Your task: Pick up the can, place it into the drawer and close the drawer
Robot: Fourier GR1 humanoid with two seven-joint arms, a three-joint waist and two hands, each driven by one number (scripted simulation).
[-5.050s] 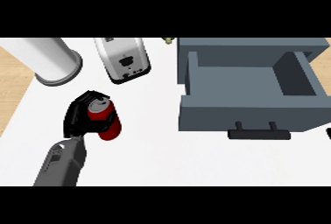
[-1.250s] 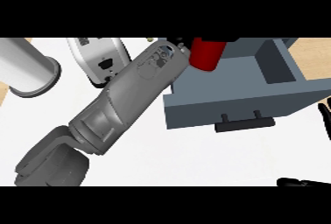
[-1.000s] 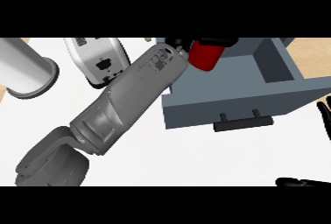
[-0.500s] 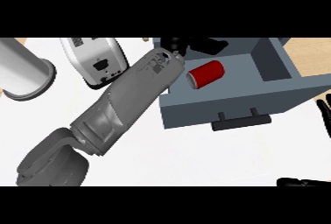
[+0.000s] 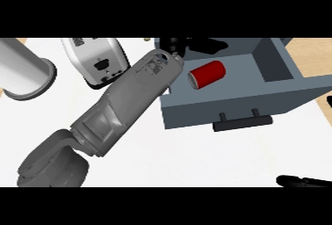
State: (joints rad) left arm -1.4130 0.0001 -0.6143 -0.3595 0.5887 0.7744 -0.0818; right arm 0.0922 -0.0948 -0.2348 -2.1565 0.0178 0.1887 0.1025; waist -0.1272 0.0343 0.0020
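The red can (image 5: 206,74) lies on its side inside the open grey drawer (image 5: 233,104), near the drawer's left wall. Nothing holds it. My left forearm reaches up from the lower left, and my left hand (image 5: 189,44) hangs open over the drawer's far edge, just above the can and apart from it. The drawer's black handle (image 5: 241,123) faces me on its front. Only the straight fingers of my right hand (image 5: 303,181) show, resting at the lower right corner.
A silver toaster (image 5: 97,61) stands left of the drawer, partly behind my left forearm. A grey cylindrical canister (image 5: 23,72) stands at the far left. The white counter gives way to a wooden surface (image 5: 312,55) at the right.
A second ago my left hand held the can above the drawer. It let the can go, and the can now lies in the drawer. The hand has drawn back slightly.
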